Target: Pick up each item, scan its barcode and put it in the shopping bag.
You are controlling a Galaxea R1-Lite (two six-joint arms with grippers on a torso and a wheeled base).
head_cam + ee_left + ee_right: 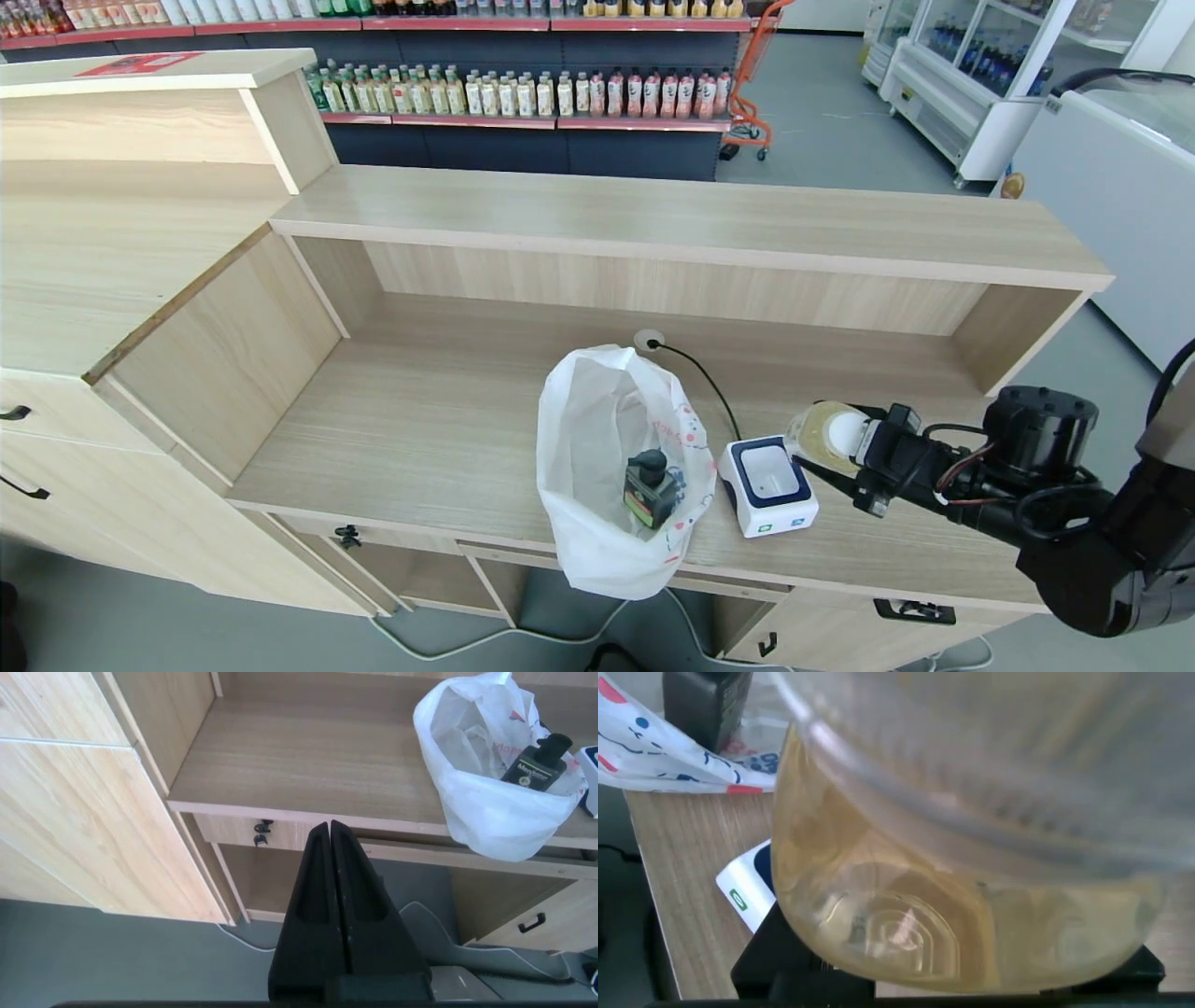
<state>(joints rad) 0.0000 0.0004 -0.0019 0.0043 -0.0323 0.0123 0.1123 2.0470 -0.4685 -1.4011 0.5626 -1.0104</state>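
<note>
left gripper [330, 833]: 2 fingers pressed together, nothing between them; held well above the counter [420, 420], pointing nearly level, only slightly down, toward the drawer with the key.
shopping bag [597, 439]: white, mouth open upward, stands at the counter's front edge with its lower part hanging over it; well apart from the left gripper.
dark bottle [651, 485]: inside the bag, upright, black pump cap on top, label toward the robot.
cable [700, 373]: black, runs from the hole in the back of the counter to the scanner.
scanner [767, 485]: white box with a dark-rimmed window facing up, just right of the bag, touching or nearly touching it.
clear bottle [810, 429]: yellowish liquid inside, held in the air just right of the scanner and a little behind it; the right wrist view has the scanner's corner under it.
clear bottle axis: tipped off upright, white round end toward the gripper side; exact lean cannot tell.
right gripper [831, 448]: pinching the clear bottle, 1 finger on each side of its body, arm coming in from the right.
</note>
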